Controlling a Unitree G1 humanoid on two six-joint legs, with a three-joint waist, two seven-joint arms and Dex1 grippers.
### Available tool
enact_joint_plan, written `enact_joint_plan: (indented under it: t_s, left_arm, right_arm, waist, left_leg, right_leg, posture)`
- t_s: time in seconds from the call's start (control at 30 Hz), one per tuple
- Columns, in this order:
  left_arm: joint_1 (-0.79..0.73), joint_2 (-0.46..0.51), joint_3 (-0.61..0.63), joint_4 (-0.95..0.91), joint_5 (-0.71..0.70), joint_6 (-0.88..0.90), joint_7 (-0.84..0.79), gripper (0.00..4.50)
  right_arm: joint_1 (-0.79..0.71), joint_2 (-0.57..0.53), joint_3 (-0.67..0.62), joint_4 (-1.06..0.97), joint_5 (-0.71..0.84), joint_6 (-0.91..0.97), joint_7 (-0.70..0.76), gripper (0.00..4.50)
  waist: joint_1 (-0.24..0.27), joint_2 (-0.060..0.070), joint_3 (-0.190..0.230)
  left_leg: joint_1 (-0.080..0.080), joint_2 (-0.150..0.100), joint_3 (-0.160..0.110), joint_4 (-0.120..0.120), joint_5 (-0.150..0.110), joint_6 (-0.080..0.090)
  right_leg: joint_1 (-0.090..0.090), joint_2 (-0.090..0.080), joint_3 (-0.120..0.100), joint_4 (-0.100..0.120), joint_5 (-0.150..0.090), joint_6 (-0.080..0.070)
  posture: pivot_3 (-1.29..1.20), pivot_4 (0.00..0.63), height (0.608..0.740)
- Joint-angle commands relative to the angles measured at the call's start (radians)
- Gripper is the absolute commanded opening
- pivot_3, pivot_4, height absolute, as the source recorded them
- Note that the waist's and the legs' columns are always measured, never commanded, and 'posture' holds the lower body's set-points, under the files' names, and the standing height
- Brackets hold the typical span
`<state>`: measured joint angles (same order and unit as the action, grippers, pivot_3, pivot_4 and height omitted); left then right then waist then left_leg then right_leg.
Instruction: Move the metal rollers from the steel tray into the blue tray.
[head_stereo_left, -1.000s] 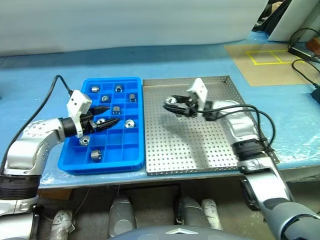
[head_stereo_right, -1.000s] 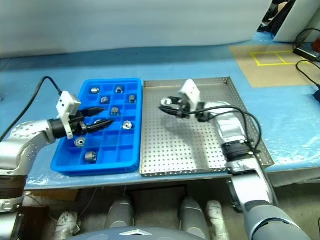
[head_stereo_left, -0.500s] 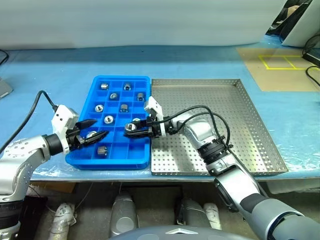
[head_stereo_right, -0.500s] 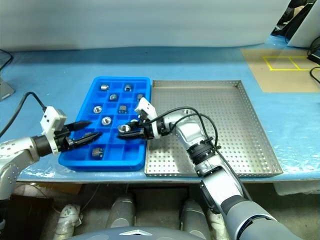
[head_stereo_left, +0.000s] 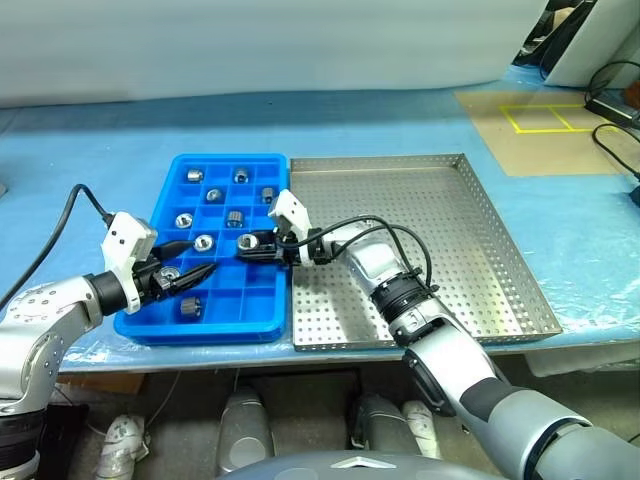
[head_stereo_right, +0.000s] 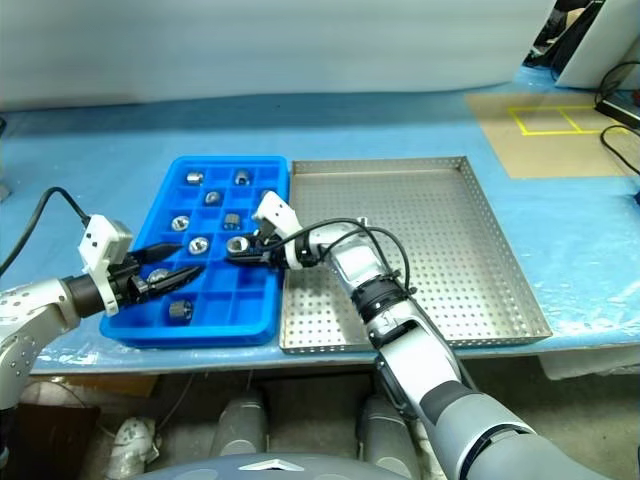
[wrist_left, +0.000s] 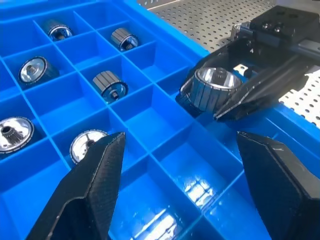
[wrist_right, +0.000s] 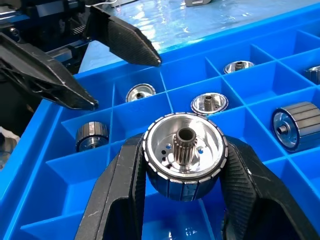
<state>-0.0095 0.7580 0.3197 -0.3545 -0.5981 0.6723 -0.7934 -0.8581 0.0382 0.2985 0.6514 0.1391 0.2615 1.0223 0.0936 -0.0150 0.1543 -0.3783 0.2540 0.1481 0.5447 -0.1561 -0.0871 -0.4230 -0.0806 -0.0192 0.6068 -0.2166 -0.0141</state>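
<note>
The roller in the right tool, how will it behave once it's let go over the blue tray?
The roller looks like solid shiny metal, so probably heavy for its size and rigid. Its round ribbed side suggests it could roll if it lands on that side. The blue tray has walled compartments, which would likely stop it; other rollers sit contained there.

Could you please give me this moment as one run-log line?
right tool: shut on metal roller, above blue tray | left tool: open, empty, over blue tray | steel tray: no rollers visible
</note>
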Motion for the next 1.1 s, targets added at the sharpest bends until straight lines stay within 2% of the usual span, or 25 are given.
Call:
enact_joint_plan:
  t_s: [0.03,0.33,0.53,0.67,0.87,1.1]
  left_arm:
    - [-0.022,0.004,0.006,-0.001,-0.005,-0.013,0.002,3.75]
    - [-0.061,0.003,-0.009,0.035,-0.001,-0.022,-0.01,3.75]
    - [-0.074,0.017,0.035,0.049,-0.021,-0.021,-0.023,3.75]
    - [-0.069,0.031,0.058,0.053,-0.023,-0.022,-0.027,3.75]
    - [-0.009,0.082,0.129,0.056,-0.037,-0.016,-0.073,3.75]
    - [0.05,0.1,0.129,0.017,-0.036,-0.012,-0.104,3.75]
  right_arm:
    - [-0.056,0.044,-0.005,-0.07,0.032,0.016,0.032,2.0]
    - [-0.114,0.048,0.011,-0.103,0.029,0.043,0.1,2.0]
    - [-0.1,0.089,0.046,0.097,-0.048,-0.063,0.04,2.0]
    - [-0.094,0.095,0.058,0.145,-0.064,-0.112,0.038,2.0]
    - [-0.117,0.095,0.031,0.169,-0.064,-0.131,0.034,2.0]
    - [-0.111,0.098,0.026,0.159,-0.065,-0.132,0.05,2.0]
  waist:
    - [0.0,0.0,0.0]
    - [0.012,0.0,0.0]
    - [0.011,0.0,0.0]
    - [0.014,0.0,0.0]
    - [0.014,-0.001,-0.001]
    - [0.019,-0.001,0.0]
  left_leg:
    - [0.0,0.002,0.0,0.0,0.0,-0.001]
    - [0.0,0.005,-0.001,-0.002,0.002,-0.003]
    - [0.0,0.005,-0.001,-0.002,0.002,-0.004]
    - [-0.001,0.005,-0.002,-0.002,0.002,-0.004]
    - [-0.001,0.005,-0.003,-0.002,0.002,-0.004]
    - [-0.001,0.006,-0.003,-0.001,0.002,-0.004]
  right_leg:
    - [0.0,0.001,-0.001,0.0,0.0,-0.001]
    - [0.0,0.004,-0.002,0.001,-0.002,-0.003]
    - [0.0,0.004,-0.002,0.001,-0.002,-0.003]
    - [0.0,0.004,-0.003,0.001,-0.002,-0.003]
    - [0.0,0.004,-0.004,0.001,-0.002,-0.004]
    - [0.001,0.004,-0.003,0.001,-0.002,-0.004]
  posture:
    - [0.22,0.15,0.74]
    - [0.22,0.15,0.74]
    - [0.24,0.15,0.74]
    - [0.25,0.15,0.74]
    - [0.24,0.15,0.74]
    - [0.24,0.15,0.74]
